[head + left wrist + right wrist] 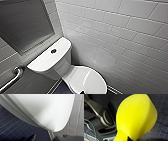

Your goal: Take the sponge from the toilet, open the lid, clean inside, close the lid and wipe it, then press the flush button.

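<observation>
Sponge (136, 116), bright yellow, is off the toilet (51, 61) and in the right hand (127, 138), which is closed on its narrowed, squeezed end, held over the dark blue floor tiles (12, 129) beside the toilet. The lid (88, 80) lies flat and closed over the bowl, with nothing resting on it. The left hand (51, 139) hangs close above the lid's front curve, near the tiled wall (112, 37) beside the toilet; whether it is open or closed I cannot tell. The flush button (53, 51) sits in the tank top behind the lid, untouched. A grab rail (12, 78) is on the wall beside the tank.

By my reading, the pickup is done. Opening the lid, cleaning inside, closing, wiping and flushing are left.
</observation>
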Robot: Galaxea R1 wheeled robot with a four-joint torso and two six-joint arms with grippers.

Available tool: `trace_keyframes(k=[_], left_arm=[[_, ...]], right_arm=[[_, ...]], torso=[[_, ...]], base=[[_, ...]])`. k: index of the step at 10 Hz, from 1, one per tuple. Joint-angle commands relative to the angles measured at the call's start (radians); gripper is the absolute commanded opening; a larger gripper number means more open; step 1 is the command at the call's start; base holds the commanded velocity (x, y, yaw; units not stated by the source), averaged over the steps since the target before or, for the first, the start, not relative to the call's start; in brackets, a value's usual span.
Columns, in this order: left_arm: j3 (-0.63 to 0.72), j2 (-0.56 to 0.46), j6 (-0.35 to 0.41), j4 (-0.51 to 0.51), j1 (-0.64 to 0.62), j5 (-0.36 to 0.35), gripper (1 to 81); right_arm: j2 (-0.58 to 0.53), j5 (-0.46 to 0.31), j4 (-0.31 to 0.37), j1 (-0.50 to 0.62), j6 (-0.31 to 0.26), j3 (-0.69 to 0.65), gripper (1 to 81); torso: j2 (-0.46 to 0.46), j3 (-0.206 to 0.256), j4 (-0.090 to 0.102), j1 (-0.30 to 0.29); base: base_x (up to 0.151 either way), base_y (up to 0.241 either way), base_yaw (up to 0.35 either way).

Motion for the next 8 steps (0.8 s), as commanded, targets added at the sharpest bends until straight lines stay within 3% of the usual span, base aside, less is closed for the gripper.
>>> trace_keyframes(k=[1, 8], left_arm=[[-0.018, 0.014, -0.069, -0.012, -0.090, 0.019, 81.1], [-0.045, 0.053, -0.090, -0.012, -0.115, 0.002, 81.1]], right_arm=[[-0.016, -0.061, -0.013, -0.047, 0.001, -0.005, 1.0], [-0.010, -0.061, -0.010, -0.043, 0.003, -0.007, 1.0]], torso=[[0.000, 0.000, 0.000, 0.000], [0.000, 0.000, 0.000, 0.000]], base=[[0.000, 0.000, 0.000], [0.000, 0.000, 0.000]])
